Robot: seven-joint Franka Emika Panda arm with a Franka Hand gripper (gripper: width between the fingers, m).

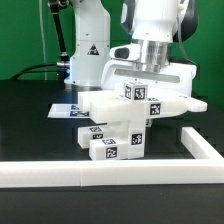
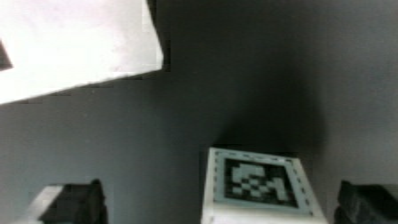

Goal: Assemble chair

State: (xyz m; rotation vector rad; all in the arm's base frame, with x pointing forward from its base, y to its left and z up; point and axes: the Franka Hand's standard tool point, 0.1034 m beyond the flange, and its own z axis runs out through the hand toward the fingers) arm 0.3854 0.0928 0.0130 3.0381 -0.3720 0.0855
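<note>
nearest the exterior camera runs the long white border rail [image 1: 100,172], and just behind it, tucked into its corner, stands the small white plastic chair kit of blocky tagged parts [image 1: 118,122]: low blocks stacked on the black table [image 1: 30,120], a wide flat white seat panel [image 1: 95,103] lying across them, and an upright tagged post [image 1: 140,98] rising from the middle. behind the kit, low over the table, hangs the franka arm's two-finger gripper [image 1: 150,72], its jaws spread wide and holding nothing; in the wrist view the two dark fingertips [image 2: 71,203] stand either side of a separate tagged white part, with clear gaps, not touching it. behind the chair kit, partly hidden, lies the flat white marker board [image 1: 66,110], and beyond that the arm's white base [image 1: 85,50]. the step in hand looks like a grasp of that separate part. to do it well, centre the part between the jaws first, since it sits nearer one finger, then descend straight so neither fingertip clips the seat panel, and close only once the pads are well below the tagged top.
</note>
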